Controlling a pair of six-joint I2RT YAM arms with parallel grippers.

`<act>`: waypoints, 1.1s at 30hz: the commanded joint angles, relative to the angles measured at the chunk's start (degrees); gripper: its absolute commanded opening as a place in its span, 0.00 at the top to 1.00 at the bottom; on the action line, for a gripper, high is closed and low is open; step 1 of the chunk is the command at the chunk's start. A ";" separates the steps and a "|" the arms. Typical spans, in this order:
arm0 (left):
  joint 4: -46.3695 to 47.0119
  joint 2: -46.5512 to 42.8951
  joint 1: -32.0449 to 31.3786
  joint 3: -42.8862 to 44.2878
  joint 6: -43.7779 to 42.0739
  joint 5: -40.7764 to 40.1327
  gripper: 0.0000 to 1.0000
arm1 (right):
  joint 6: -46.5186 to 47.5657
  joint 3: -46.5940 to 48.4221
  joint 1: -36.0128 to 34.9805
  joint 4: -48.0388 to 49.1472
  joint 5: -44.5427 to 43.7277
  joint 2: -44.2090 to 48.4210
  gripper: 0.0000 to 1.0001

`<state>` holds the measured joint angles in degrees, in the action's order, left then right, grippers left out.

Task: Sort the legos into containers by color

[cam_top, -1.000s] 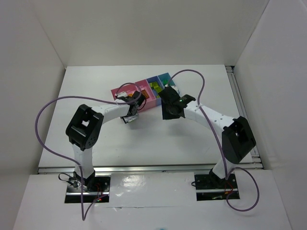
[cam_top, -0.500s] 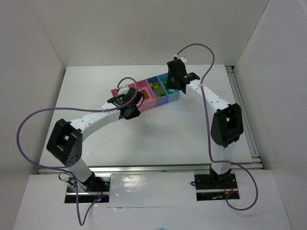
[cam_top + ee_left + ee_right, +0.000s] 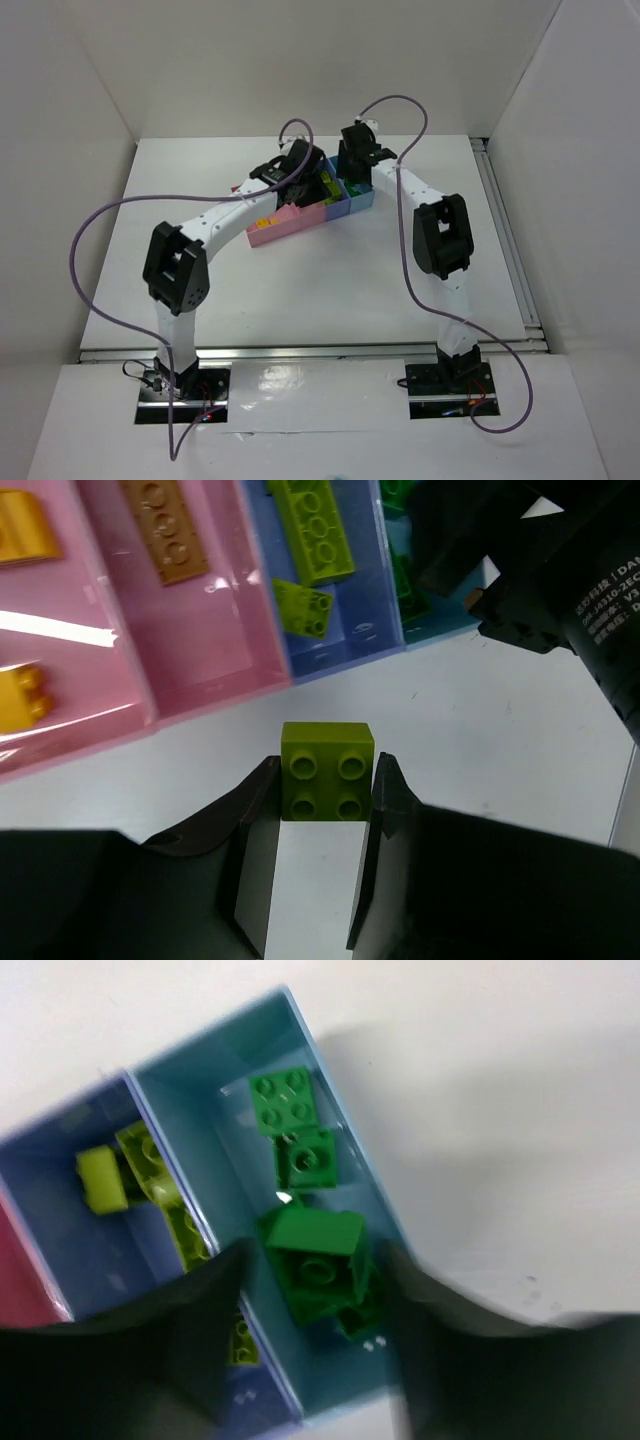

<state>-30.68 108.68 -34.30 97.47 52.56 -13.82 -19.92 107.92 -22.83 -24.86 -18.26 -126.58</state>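
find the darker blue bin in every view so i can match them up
Top external: darker blue bin, second from the row's right end, beside the left arm.
Left wrist: top centre, beyond the lime green brick in the left end effector.
Right wrist: left side, lime bricks inside.
Shared landmark: the adjoining light blue bin holding dark green bricks.

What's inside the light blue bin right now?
Only dark green bricks, at least four, some overlapping. The near end of the light blue bin shows between the blurred fingers of the right claw.
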 commanded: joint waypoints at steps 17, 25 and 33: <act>1.33 27.88 2.14 32.23 -6.49 4.50 0.28 | -12.94 -34.85 10.17 7.55 -5.21 37.62 0.03; 0.00 21.52 2.14 32.72 -8.43 5.91 0.00 | -17.08 -46.56 13.33 -1.68 -6.70 53.88 0.00; 9.93 -2.91 2.66 3.19 -22.22 2.76 0.00 | -19.55 -48.42 13.86 -10.64 -14.43 52.85 0.00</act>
<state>-26.63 114.13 -32.10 106.39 37.28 -9.02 -37.95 59.68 -9.72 -31.31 -27.83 -72.71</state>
